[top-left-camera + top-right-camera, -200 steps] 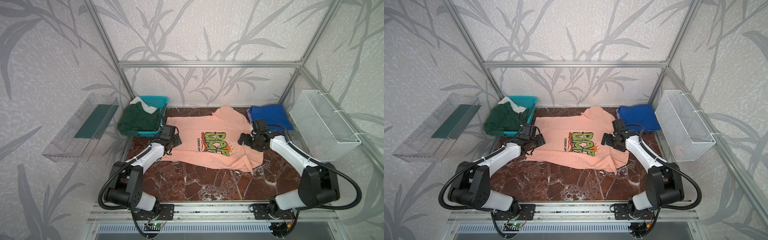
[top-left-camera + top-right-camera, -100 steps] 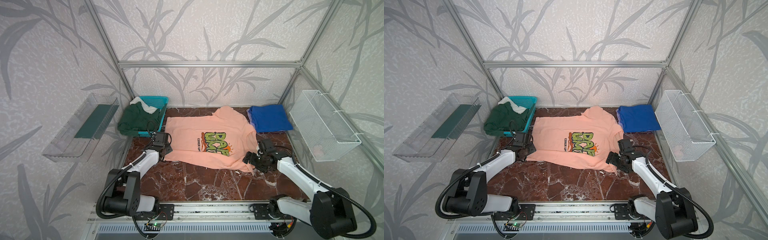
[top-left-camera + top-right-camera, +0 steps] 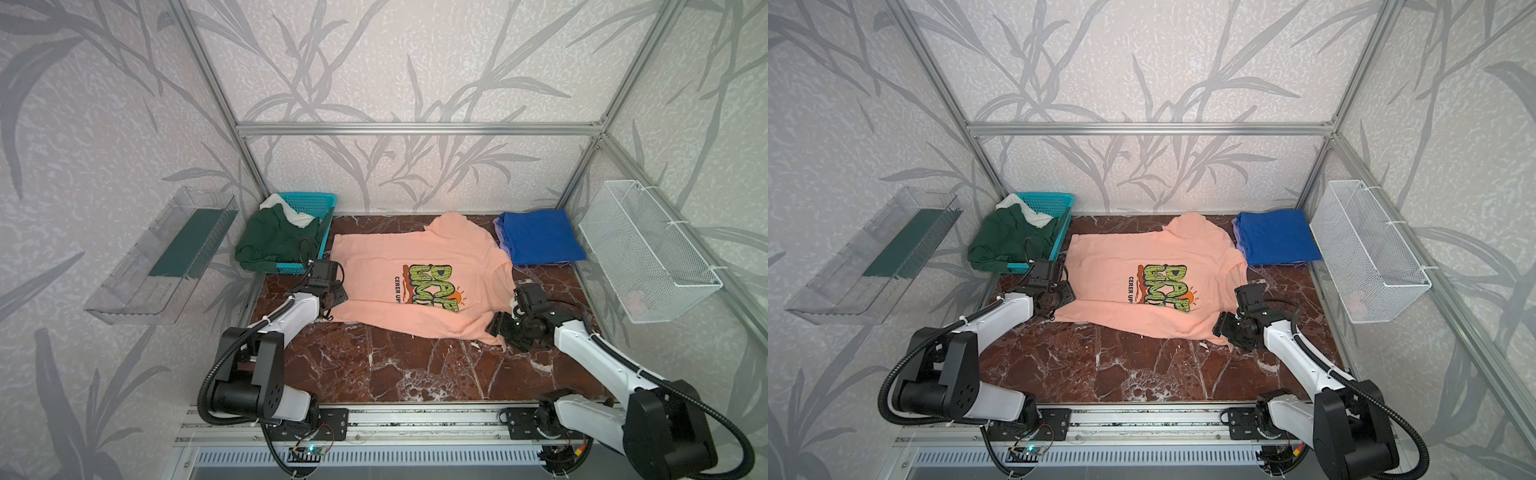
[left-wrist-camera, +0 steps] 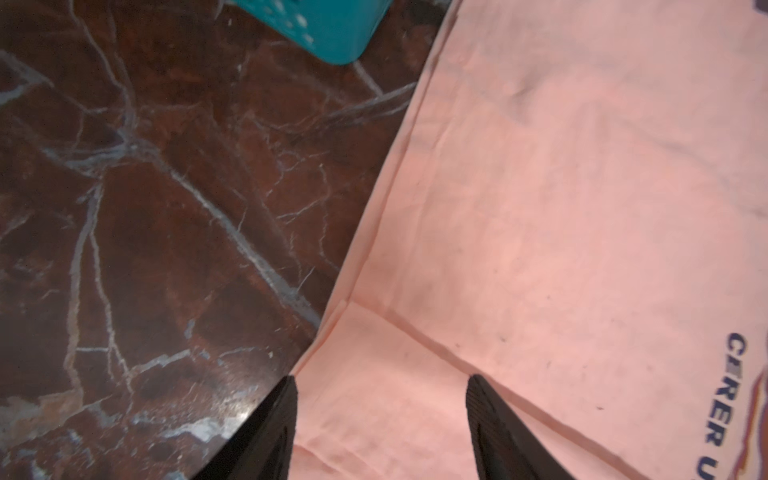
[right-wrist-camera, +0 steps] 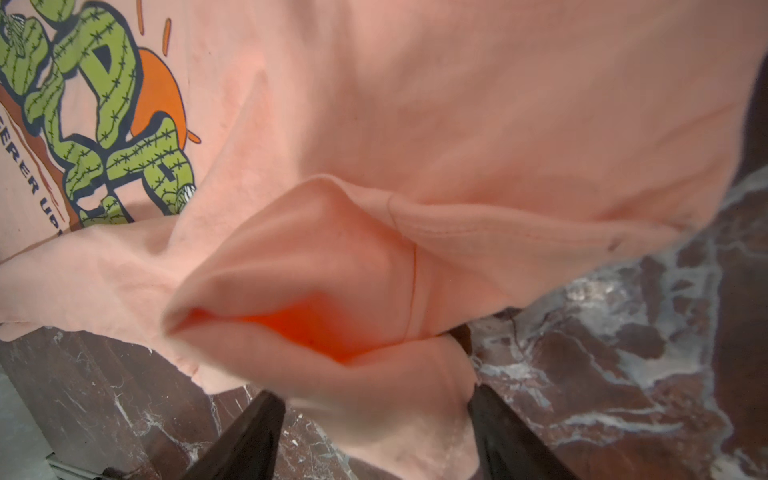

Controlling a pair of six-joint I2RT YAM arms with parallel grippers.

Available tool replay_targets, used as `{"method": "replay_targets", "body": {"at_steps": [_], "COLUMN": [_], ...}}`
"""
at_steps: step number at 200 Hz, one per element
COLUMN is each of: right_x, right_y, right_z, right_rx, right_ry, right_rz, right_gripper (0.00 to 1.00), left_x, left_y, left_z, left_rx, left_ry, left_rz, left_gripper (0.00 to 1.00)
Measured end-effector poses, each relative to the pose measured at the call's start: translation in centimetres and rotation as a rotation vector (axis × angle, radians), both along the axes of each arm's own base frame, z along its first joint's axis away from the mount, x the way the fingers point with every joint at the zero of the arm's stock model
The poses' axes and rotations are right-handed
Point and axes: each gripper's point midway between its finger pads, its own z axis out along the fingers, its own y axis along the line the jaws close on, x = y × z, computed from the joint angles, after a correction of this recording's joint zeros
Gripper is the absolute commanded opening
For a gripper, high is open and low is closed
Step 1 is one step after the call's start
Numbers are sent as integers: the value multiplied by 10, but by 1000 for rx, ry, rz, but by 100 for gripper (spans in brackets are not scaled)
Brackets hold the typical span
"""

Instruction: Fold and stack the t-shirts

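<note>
A peach-pink t-shirt [image 3: 415,257] [image 3: 1142,249] with green cartoon lettering lies spread face up on the marble table. My left gripper [image 3: 332,301] [image 4: 382,378] is open at its near-left hem corner, and the flat cloth [image 4: 582,208] lies between the fingers. My right gripper [image 3: 496,328] [image 5: 376,395] is open at the near-right sleeve, whose gaping cuff [image 5: 332,299] bulges between the jaws. A folded royal blue t-shirt [image 3: 540,237] sits at the back right. A dark green t-shirt [image 3: 274,241] and a white one [image 3: 272,202] hang out of the teal basket [image 3: 311,199].
A white wire basket [image 3: 648,257] hangs on the right wall and a clear plastic tray [image 3: 158,257] on the left wall. The teal basket's corner [image 4: 332,33] is close behind the shirt's left edge. Bare marble [image 3: 395,365] lies in front of the shirt.
My right arm swung from beside the blue stack to the shirt's near-right sleeve, and its jaws narrowed. My left gripper slid along the left hem toward the near corner.
</note>
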Motion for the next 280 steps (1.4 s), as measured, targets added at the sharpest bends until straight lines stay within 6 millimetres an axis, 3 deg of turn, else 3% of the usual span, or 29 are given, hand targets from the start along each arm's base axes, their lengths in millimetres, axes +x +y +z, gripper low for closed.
{"method": "replay_targets", "body": {"at_steps": [44,79,123,153,201,232,247,266,280], "right_x": [-5,-12,-31,-59,-120,-143,-146,-146,-141], "right_y": [0,-1,-5,-9,-20,-25,-25,-27,-29], "right_z": [-5,0,45,62,64,64,63,64,72], "right_rx": [-3,-6,7,18,20,9,4,-13,-25], "right_ry": [18,34,-7,45,199,258,282,310,289], "right_rz": [-2,-1,-1,-12,-52,-70,-71,-71,-70], "right_gripper": [0,0,0,0,0,0,26,30,47], "left_x": [5,9,12,12,12,8,6,1,-4], "left_y": [-10,-15,-18,-16,-12,-9,-8,-6,-6], "left_z": [4,9,19,29,39,35,33,31,33], "left_rx": [-41,-51,-45,-29,5,23,32,41,43], "left_ry": [-16,-27,-58,-93,-122,-110,-101,-94,-101], "left_rz": [-43,-57,-72,-72,-73,-76,-75,-77,-75], "left_gripper": [65,65,66,66,67,67,67,67,67]}}
